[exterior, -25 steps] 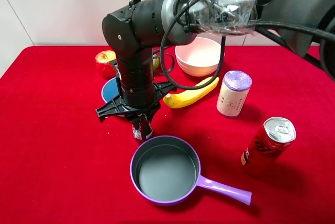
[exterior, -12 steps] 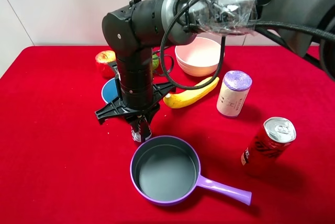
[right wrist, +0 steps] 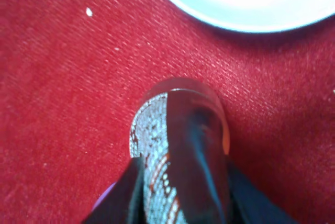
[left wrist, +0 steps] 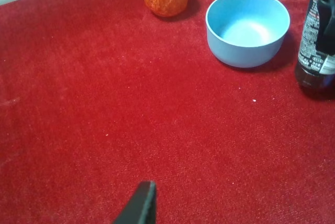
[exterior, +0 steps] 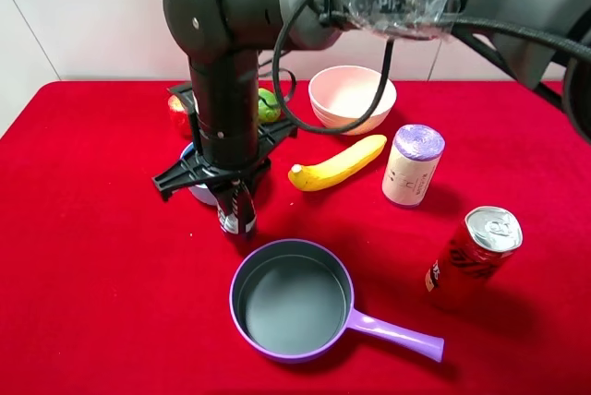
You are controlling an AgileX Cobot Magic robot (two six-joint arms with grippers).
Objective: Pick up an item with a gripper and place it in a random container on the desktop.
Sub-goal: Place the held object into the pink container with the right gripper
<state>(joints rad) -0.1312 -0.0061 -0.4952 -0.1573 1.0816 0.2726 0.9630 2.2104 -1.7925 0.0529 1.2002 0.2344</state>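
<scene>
Tube (exterior: 238, 220), dark with red and white print, stands upright, pinched in my right tool (exterior: 236, 201), just beside the light blue bowl (left wrist: 247, 28) and near the purple pan (exterior: 291, 299). The pink bowl (exterior: 351, 100) sits well apart. My left tool (left wrist: 141, 208) shows one fingertip; its spread I cannot tell.

The counter (exterior: 83, 257) is bright red and felt-like all over, running out of sight at the left, right and near sides. Behind its far edge stands a plain off-white wall (exterior: 102, 17), crossed on the left by a thin dark slanting seam (exterior: 32, 30). The light is soft and even, with only faint shadows on the red surface.
</scene>
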